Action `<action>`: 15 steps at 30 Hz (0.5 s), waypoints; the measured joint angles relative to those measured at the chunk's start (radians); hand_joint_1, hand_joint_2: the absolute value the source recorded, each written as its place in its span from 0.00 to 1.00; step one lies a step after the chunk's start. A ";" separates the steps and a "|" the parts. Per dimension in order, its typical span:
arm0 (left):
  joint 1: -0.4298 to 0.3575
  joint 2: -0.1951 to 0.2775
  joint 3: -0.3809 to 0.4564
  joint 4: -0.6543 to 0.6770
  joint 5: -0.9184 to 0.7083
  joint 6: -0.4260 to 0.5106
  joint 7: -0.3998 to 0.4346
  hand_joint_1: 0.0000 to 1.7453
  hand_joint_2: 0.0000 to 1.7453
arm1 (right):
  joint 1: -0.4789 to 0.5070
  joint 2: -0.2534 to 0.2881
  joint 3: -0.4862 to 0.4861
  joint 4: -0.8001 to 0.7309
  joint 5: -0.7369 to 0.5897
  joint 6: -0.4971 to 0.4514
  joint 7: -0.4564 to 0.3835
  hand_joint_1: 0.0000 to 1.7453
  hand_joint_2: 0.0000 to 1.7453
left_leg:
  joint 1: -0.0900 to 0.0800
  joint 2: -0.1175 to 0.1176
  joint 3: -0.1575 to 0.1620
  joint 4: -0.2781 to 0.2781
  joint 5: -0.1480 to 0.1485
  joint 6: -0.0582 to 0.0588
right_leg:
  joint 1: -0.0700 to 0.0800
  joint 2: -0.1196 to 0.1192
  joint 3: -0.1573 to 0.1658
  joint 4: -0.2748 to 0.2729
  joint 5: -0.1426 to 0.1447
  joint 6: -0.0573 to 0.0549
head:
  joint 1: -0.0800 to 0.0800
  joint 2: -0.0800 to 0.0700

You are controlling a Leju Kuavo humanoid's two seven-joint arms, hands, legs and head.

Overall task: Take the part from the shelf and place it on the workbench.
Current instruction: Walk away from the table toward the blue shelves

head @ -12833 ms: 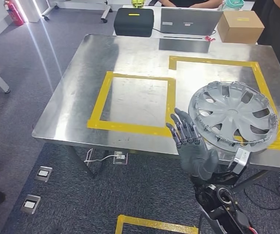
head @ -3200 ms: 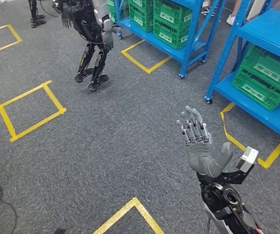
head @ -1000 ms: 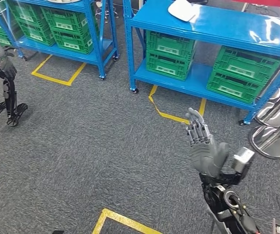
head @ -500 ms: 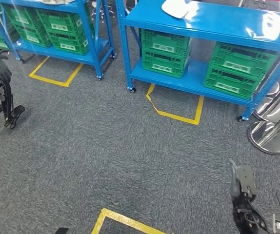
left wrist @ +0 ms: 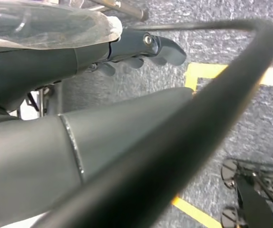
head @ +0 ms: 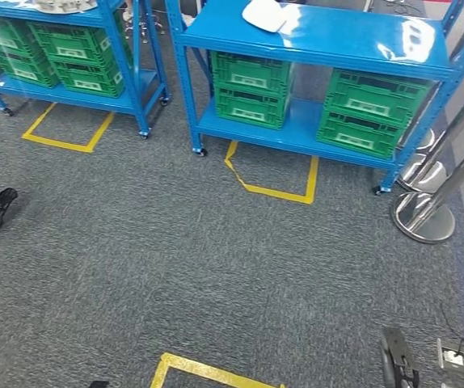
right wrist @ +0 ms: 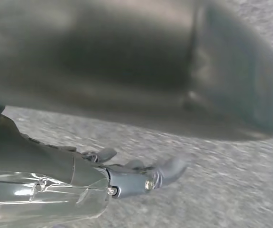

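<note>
Left hand and right hand hang empty, fingers loosely extended over grey carpet; a flat white part lies on the glossy blue shelf, open floor before it

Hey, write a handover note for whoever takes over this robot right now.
Left robot hand: empty, fingers loosely apart, low over the carpet.
Right robot hand: empty, fingers apart, also low over the carpet.
A pale part lies on top of the blue shelf ahead, with green crates underneath.
Done: the robot faces the shelf.
Left: approach, take the part, and carry it to the workbench.
</note>
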 joint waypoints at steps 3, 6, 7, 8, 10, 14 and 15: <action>0.000 0.000 -0.005 0.000 0.000 0.000 0.009 0.00 0.00 | 0.017 0.004 0.000 0.043 0.005 0.024 0.068 0.00 0.00 | -0.001 -0.002 0.001 0.001 -0.002 0.005 | -0.001 -0.001 0.005 -0.004 0.001 0.004 | 0.005 0.000; 0.002 0.000 -0.008 0.000 0.000 -0.001 0.016 0.00 0.00 | 0.040 0.013 0.000 0.072 0.007 0.034 0.091 0.00 0.00 | -0.003 -0.002 0.001 0.002 -0.004 0.008 | -0.002 -0.001 0.008 -0.005 0.001 0.007 | 0.013 0.000; 0.001 0.000 -0.009 0.000 0.000 -0.001 0.017 0.00 0.00 | 0.044 0.016 0.001 0.079 0.008 0.036 0.093 0.00 0.00 | -0.003 -0.002 0.002 0.002 -0.005 0.009 | -0.003 -0.001 0.008 -0.006 0.000 0.008 | 0.014 0.000; 0.001 0.000 -0.009 0.000 0.000 -0.001 0.017 0.00 0.00 | 0.046 0.017 0.001 0.085 0.008 0.037 0.096 0.00 0.00 | -0.004 -0.002 0.002 0.002 -0.005 0.010 | -0.003 0.000 0.008 -0.006 0.000 0.009 | 0.014 0.000; -0.001 0.000 -0.009 0.000 0.000 -0.001 0.018 0.00 0.00 | 0.047 0.019 0.001 0.097 0.008 0.039 0.102 0.00 0.00 | -0.004 -0.002 0.003 0.002 -0.006 0.012 | -0.003 0.000 0.008 -0.006 -0.001 0.011 | 0.014 0.000; -0.001 0.000 -0.010 0.000 0.000 0.000 0.020 0.00 0.00 | 0.050 0.025 0.002 0.115 0.008 0.054 0.130 0.00 0.00 | -0.003 -0.002 0.004 0.002 -0.007 0.012 | -0.003 -0.001 0.009 -0.006 -0.003 0.013 | 0.014 0.000; -0.001 0.000 -0.010 0.000 0.000 0.000 0.021 0.00 0.00 | 0.053 0.027 0.002 0.120 0.007 0.058 0.137 0.00 0.00 | -0.003 -0.002 0.004 0.002 -0.007 0.012 | -0.003 -0.001 0.009 -0.006 -0.003 0.013 | 0.013 0.000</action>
